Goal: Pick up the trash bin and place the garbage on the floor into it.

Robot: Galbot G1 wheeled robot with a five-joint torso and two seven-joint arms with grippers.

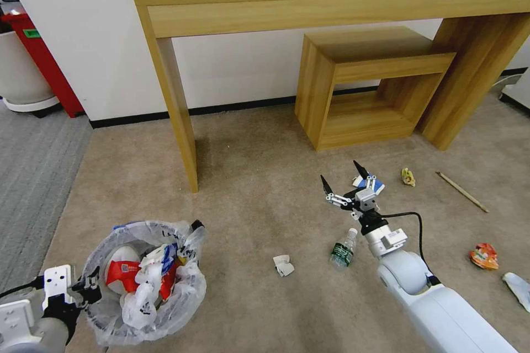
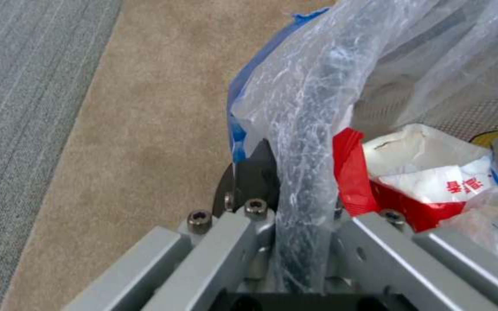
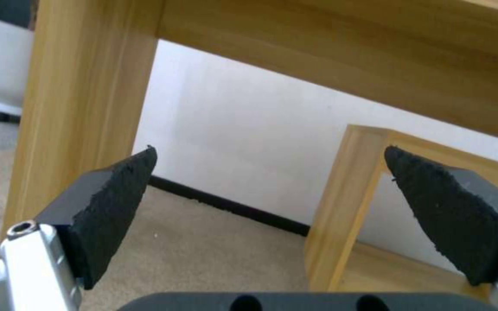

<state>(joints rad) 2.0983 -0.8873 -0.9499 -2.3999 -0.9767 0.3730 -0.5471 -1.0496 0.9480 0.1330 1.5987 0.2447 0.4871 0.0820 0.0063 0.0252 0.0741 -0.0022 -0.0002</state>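
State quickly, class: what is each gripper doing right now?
Left gripper: shut on the trash bin at its bagged rim.
Right gripper: open, holding nothing, above the floor.

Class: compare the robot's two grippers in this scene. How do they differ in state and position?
The left gripper is shut on the trash bin's bagged rim; the right gripper is open and holds nothing. The left sits low beside the bin; the right is raised over the carpet near the blue-white carton. Both have black fingertips.
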